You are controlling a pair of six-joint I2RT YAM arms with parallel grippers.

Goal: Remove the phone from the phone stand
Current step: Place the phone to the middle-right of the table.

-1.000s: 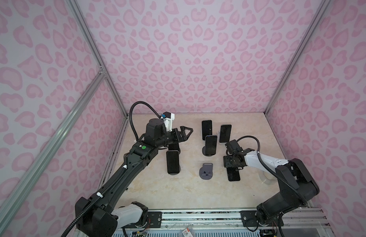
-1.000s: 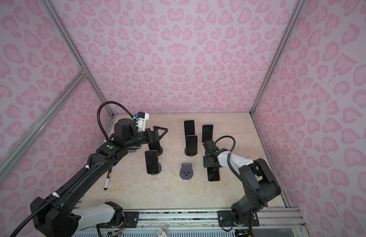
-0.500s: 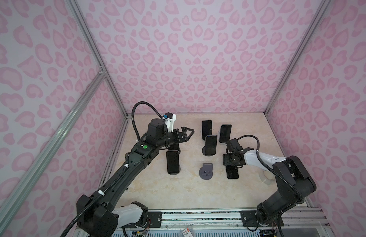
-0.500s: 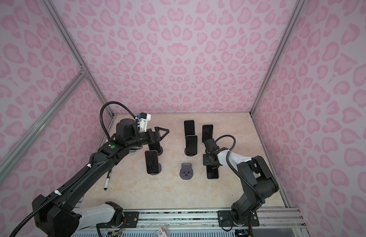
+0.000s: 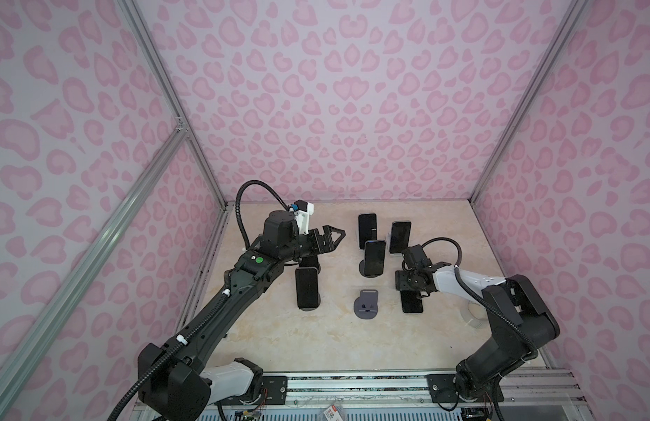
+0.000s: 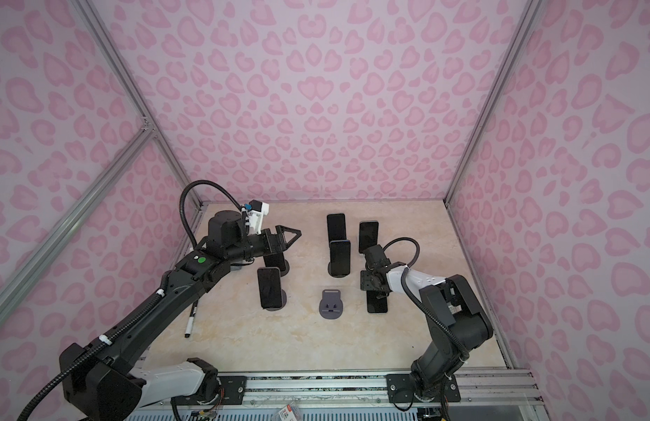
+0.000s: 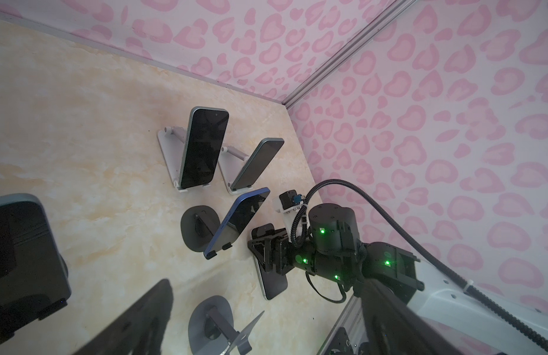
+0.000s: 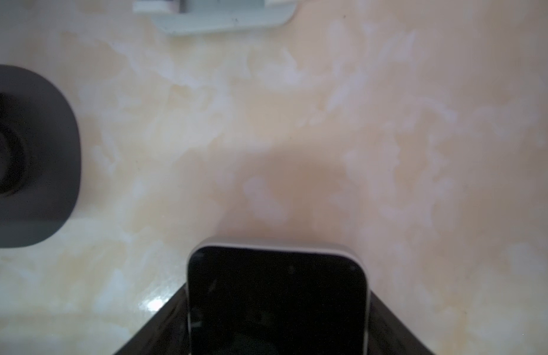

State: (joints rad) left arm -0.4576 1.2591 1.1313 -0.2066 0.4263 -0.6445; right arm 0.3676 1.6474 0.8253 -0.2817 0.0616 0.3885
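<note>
Two arms reach in over the desk [image 5: 316,346]. The left arm stretches long and nearly straight from its base, with its wrist held level. Its tool [image 5: 339,238] hangs in the air, fingers wide apart and empty, pointing sideways. It sits to the left of and farther back than the empty grey phone stand [image 5: 366,304]. The right arm is folded at the elbow, and its forearm runs low toward that stand. Its wrist tips down, so its tool [image 5: 409,291] points at the desk just right of the stand. There the phone [image 5: 412,308] lies flat, screen up, off the stand and beside it. In the right wrist view the tool's dark fingers [image 8: 162,325] flank the phone on both sides. Whether they press on it cannot be told.
</note>
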